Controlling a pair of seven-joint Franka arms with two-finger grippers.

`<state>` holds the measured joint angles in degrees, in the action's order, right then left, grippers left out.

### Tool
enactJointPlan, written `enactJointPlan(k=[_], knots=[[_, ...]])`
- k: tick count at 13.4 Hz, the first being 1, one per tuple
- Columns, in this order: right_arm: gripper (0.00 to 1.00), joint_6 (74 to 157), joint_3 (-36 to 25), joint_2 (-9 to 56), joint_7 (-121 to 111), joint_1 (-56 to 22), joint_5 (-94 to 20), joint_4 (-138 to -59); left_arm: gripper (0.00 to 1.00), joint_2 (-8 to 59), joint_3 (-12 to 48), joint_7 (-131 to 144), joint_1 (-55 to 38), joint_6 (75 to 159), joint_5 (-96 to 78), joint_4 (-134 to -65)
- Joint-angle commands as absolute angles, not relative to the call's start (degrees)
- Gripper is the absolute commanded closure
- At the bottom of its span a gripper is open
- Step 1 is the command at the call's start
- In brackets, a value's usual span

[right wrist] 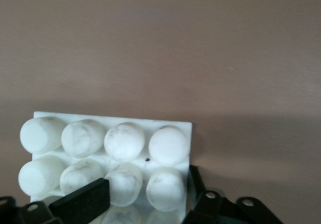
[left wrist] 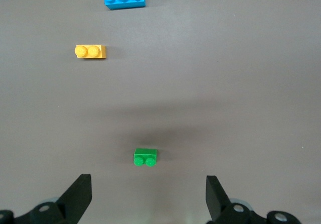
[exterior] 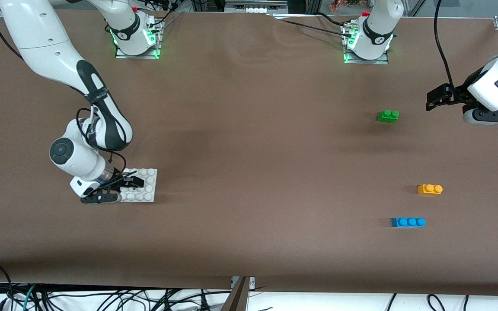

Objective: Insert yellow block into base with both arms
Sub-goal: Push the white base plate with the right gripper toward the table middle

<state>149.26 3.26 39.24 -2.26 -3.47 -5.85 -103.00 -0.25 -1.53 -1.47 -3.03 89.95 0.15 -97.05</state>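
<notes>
The step in hand looks to be the right arm securing the base (exterior: 144, 185) so that the other arm can later press the yellow block (exterior: 429, 189) onto it. To do it well, the right claw (exterior: 121, 185) should bite squarely on one edge of the plate, fingers seated between studs rather than on top of one, and low enough that the plate stays flat on the desk (exterior: 249, 151) — a tilted base would make the later insertion skid. It should also leave most of the stud grid free, since the block needs two open studs.

The right claw sits down on the base at the right arm's end of the desk. In the right wrist view one finger (right wrist: 80, 204) lies across the studs near the plate's edge and the other finger is just outside its side wall, so the jaws are narrowed around that edge; I judge it a grip being made on the base, not yet proven firm.

The left claw (left wrist: 149, 199) hovers over the desk near the green brick (exterior: 388, 115), jaws spread wide and holding nothing — that arm waits. The yellow block lies flat on the desk toward the left arm's end, studs up, nearer the front camera than the green brick and just farther from it than the blue brick (exterior: 408, 222), well apart from the base.
</notes>
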Motion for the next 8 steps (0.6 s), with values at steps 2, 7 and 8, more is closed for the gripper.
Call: enactJointPlan(k=[2,7,8], knots=[[0.47,149.33,4.39,41.22,4.11,-7.2,-6.77,-100.9,0.0,0.18,-1.58,-1.32,-3.08,88.95,-0.35,-95.8],[0.47,149.59,4.39,43.67,13.78,-12.99,-6.33,-98.01,0.0,0.17,-1.58,-1.32,-3.08,88.86,-0.35,-95.8],[0.47,149.68,4.31,44.38,15.8,-14.75,-6.33,-96.95,0.0,0.18,-1.58,-1.32,-3.08,88.86,-0.35,-95.8]])
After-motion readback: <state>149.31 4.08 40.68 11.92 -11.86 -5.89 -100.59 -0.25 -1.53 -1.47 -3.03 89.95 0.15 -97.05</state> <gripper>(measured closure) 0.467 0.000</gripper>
